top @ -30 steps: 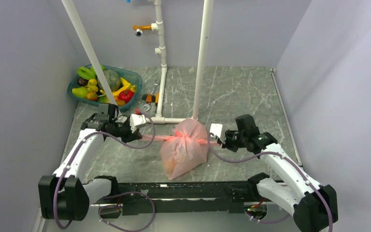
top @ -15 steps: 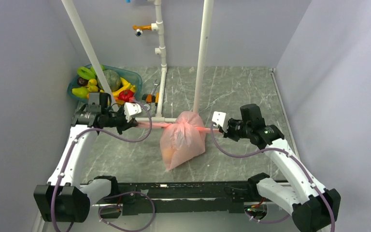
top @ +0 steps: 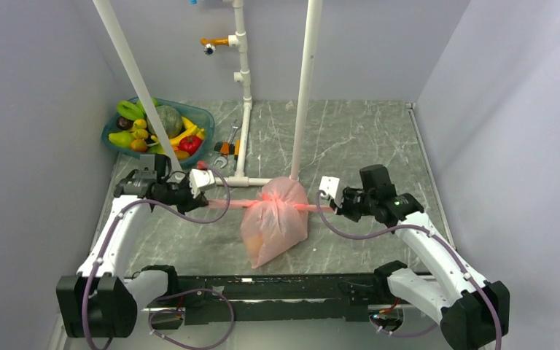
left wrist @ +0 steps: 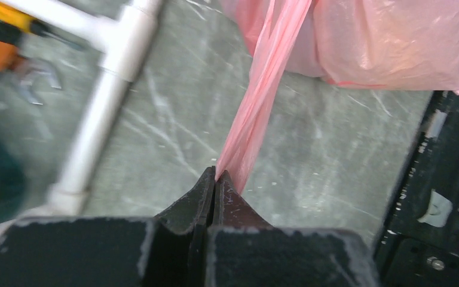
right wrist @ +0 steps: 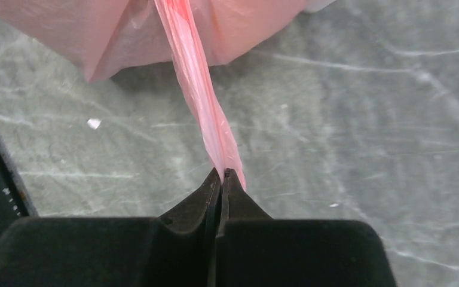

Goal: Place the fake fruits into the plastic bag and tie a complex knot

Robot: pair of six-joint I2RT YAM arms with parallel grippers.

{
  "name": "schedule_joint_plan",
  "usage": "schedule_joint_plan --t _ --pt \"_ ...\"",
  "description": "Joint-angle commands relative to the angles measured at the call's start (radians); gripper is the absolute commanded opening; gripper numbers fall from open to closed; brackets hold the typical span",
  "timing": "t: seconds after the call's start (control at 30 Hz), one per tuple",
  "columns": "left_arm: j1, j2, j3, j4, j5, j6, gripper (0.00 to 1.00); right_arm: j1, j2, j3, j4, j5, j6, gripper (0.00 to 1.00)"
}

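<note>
Pink plastic bag (top: 275, 222) sits between left claw (top: 205, 199) and right claw (top: 324, 209), each pinching its stretched-out film.

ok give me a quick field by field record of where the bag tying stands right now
plastic bag: lies on the table, between the two hands
knot: bunched at the bag's top
left hand: shut on the left tail
right hand: shut on the right tail
tails: stretched taut sideways, in opposite directions
bag contents: an orange shape shows through low down; the rest unclear
basin: far left, holds fake fruits
</note>
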Motion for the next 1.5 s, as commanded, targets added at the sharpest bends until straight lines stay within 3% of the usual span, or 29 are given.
schedule_joint_plan --t 0.0,0.2,0.43,0.5,0.67,0.77,1.0,1.07,1.17,1.27,1.3,1.37,1.4,1.43,1.47 --pt "0.113 -0.052 0.034 0.001 -0.318 0.074 0.0 -0.086 0.005 0.028 -0.212 0.373 0.003 0.0" --pt "0.119 0.0 -0.102 0.063 -0.331 0.039 0.0 -0.086 0.017 -0.137 -0.124 0.409 0.011 0.0" --pt "0.179 -0.107 0.211 -0.095 -0.101 0.017 0.0 -0.106 -0.015 0.185 -0.322 0.351 0.012 0.0" --pt "0.206 -0.101 0.228 -0.116 -0.066 0.044 0.0 -0.109 -0.025 0.195 -0.337 0.347 0.015 0.0" --pt "0.208 -0.053 -0.042 0.07 -0.233 0.117 0.0 -0.112 -0.058 -0.115 -0.155 0.423 -0.061 0.0" --pt "0.209 0.001 -0.084 0.126 -0.288 0.126 0.0 -0.125 -0.042 -0.206 -0.076 0.441 -0.104 0.0" --pt "0.251 -0.065 0.139 -0.032 -0.127 0.113 0.0 -0.171 -0.034 0.066 -0.232 0.377 -0.048 0.0" --pt "0.253 -0.071 0.099 -0.027 -0.137 0.172 0.0 -0.179 -0.024 0.088 -0.23 0.362 -0.024 0.0" --pt "0.238 -0.053 0.005 0.038 -0.125 0.156 0.0 -0.179 0.003 -0.005 -0.177 0.345 -0.015 0.0" --pt "0.176 -0.011 0.043 -0.028 -0.087 0.117 0.0 -0.179 0.042 0.072 -0.291 0.191 -0.035 0.0" --pt "0.157 -0.006 0.038 -0.04 -0.086 0.114 0.0 -0.177 0.052 0.109 -0.329 0.134 -0.037 0.09" --pt "0.124 -0.015 0.006 -0.015 -0.105 0.099 0.0 -0.17 0.086 0.19 -0.362 0.031 0.0 0.49" --pt "0.112 -0.02 -0.008 0.0 -0.111 0.083 0.0 -0.15 0.109 0.227 -0.37 -0.014 0.031 0.63" --pt "0.103 -0.022 -0.016 0.005 -0.111 0.068 0.0 -0.109 0.137 0.267 -0.379 -0.058 0.066 0.76" --pt "0.095 -0.023 -0.02 0.013 -0.112 0.056 0.0 -0.074 0.167 0.305 -0.39 -0.1 0.091 0.82"
